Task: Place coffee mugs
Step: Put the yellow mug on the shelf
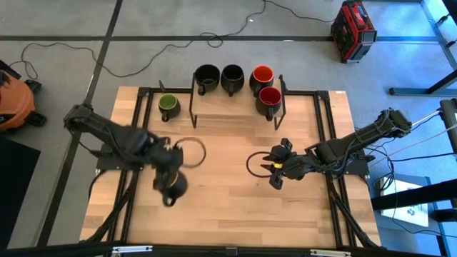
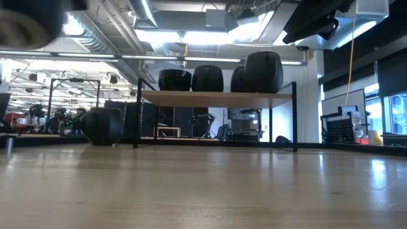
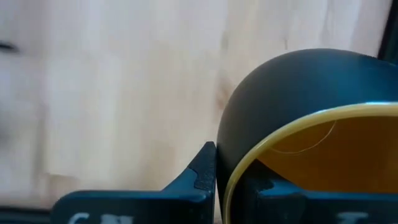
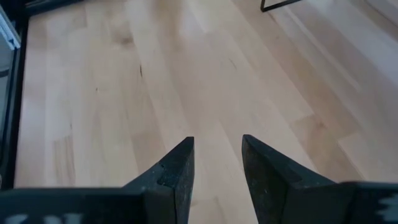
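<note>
A black mug with a yellow inside (image 3: pixel 298 118) hangs from my left gripper (image 1: pixel 169 175), which is shut on it over the table's left half; the high view shows its dark outside (image 1: pixel 174 188). A green-lined mug (image 1: pixel 169 106) stands on the table left of the shelf (image 1: pixel 235 107). Two black mugs (image 1: pixel 207 77) (image 1: pixel 232 77) and two black ones with red insides (image 1: pixel 269 98) stand on the shelf. My right gripper (image 4: pixel 216 163) hovers open over bare wood at the right (image 1: pixel 275 170). My left gripper pinches the mug's wall at the yellow rim (image 3: pixel 245 163), one finger (image 3: pixel 202 171) outside the mug and the other (image 3: pixel 273 186) inside it. The fingers come from above, pointing steeply down. The mug hangs below them, clear of the table.
The shelf's black frame (image 2: pixel 216 98) stands across the far middle of the table, with bare wood (image 1: pixel 228 207) in front of it. A red case (image 1: pixel 353 30) and an orange machine (image 1: pixel 13 100) sit on the floor beyond the table.
</note>
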Robot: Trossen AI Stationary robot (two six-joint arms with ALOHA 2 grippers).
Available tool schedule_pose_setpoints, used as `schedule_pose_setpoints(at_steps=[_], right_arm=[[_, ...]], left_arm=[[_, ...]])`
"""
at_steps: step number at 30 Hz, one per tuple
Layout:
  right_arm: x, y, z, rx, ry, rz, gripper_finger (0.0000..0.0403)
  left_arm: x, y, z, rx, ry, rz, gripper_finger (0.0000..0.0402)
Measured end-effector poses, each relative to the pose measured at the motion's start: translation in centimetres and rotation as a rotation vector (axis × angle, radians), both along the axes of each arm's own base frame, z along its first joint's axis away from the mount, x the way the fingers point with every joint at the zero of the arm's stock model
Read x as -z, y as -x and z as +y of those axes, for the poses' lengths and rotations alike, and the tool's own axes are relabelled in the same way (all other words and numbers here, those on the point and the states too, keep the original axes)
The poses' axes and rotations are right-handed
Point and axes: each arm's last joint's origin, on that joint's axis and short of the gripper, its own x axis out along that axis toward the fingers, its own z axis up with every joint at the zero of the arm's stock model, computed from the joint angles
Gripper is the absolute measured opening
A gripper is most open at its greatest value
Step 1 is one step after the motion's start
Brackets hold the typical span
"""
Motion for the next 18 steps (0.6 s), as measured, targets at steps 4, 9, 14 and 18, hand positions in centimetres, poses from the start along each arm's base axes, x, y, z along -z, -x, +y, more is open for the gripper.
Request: schedule_pose_setpoints(at_steps=[4,9,14,18], right_arm=[[0.0,-0.1,-0.2,0.003,0.01,0.0,0.0122],[-0.3,-0.4,-1.3,0.043,0.012,-0.005,0.0122],[-2.0,-1.0,-2.7,0.06,0.046,-0.039,0.0122],[-4.0,-1.3,-4.3,0.104,0.097,-0.044,0.0122]], left_arm=[[-2.3,-0.9,2.6,-0.014,-0.061,-0.082,0.0016],[-4.9,-2.2,5.9,0.009,-0.155,-0.158,0.0016],[-6.8,-4.3,9.1,0.082,-0.304,-0.138,0.0017],[-7.6,-6.3,12.0,0.108,-0.35,-0.124,0.0017]])
